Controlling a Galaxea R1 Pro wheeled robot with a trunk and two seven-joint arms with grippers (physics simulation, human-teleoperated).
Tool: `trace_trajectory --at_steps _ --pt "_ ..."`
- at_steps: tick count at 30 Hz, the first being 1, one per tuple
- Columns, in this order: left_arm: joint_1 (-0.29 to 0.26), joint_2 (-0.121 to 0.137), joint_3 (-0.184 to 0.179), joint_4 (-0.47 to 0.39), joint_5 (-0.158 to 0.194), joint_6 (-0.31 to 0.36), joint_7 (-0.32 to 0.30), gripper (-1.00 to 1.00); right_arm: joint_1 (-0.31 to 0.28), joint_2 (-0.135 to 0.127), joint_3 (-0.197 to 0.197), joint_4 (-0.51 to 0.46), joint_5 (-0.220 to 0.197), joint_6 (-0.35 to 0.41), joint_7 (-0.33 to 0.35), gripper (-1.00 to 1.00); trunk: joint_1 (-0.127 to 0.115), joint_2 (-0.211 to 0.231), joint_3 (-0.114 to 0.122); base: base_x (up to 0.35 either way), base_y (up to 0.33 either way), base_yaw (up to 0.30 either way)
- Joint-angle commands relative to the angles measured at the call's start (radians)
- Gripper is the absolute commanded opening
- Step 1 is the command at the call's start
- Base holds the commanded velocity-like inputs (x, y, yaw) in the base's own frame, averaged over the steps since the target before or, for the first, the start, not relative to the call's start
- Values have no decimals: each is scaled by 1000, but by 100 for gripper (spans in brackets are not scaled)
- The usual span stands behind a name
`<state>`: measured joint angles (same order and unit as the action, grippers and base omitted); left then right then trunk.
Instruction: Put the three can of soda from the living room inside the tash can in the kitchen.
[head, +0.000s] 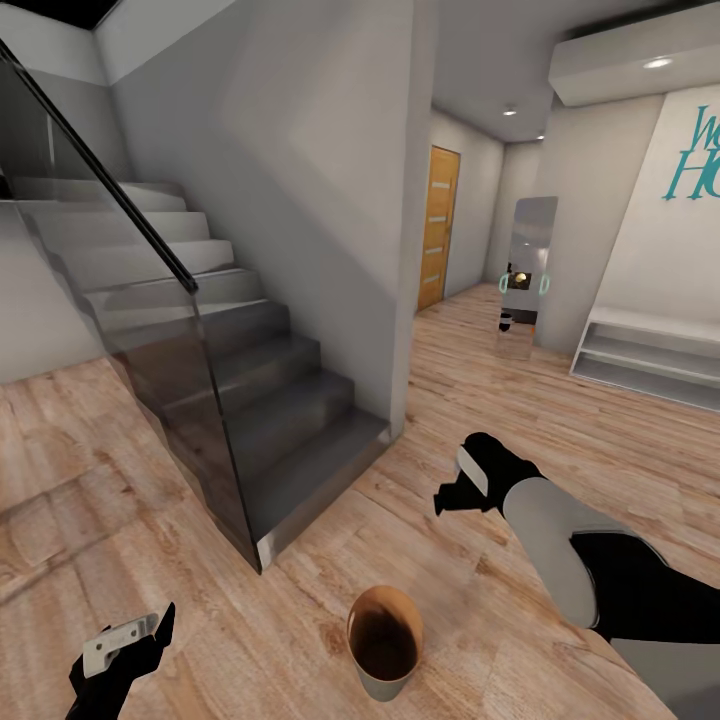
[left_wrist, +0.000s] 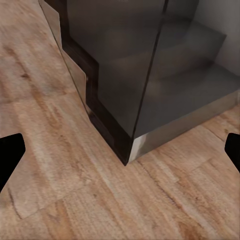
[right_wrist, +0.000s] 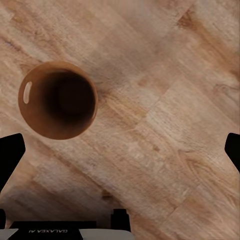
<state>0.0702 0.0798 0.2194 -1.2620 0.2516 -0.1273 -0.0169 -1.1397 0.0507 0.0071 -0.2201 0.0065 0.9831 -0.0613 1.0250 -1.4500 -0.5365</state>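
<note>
The bin (head: 385, 640) stands upright on the plank floor (head: 90, 480), near centre, empty inside. Right pincer (head: 447, 497) hangs above the floor, right of and beyond the bin, fingers apart, empty. Left pincer (head: 125, 640) at near left, fingers apart, empty. The staircase (head: 250, 400) rises at left.

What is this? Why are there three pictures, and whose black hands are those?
They belong to a robot in a computer-made house. The big picture comes from a camera on its head: you see its left gripper, its right gripper, grey stairs and a wooden floor. The small bin standing on the floor is a trash can. The other two pictures come from cameras on its wrists. The right wrist one looks down into the bin; the left one sees the bottom stair. Both grippers are open and hold nothing.
</note>
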Motion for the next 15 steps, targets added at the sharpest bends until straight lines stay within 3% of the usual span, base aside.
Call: trace_trajectory --at_steps 1,4,15 --pt "0 0 0 0 0 0 0 100 0 0 0 0 0 -2 0 100 0 0 0 0 0 0" --pt "0 0 0 -1 0 0 0 100 0 1 1 0 0 -7 0 100 0 0 0 0 0 0" --pt "0 0 -1 0 0 0 -1 100 0 1 3 -1 -1 -12 0 100 42 -77 -34 0 0 0"
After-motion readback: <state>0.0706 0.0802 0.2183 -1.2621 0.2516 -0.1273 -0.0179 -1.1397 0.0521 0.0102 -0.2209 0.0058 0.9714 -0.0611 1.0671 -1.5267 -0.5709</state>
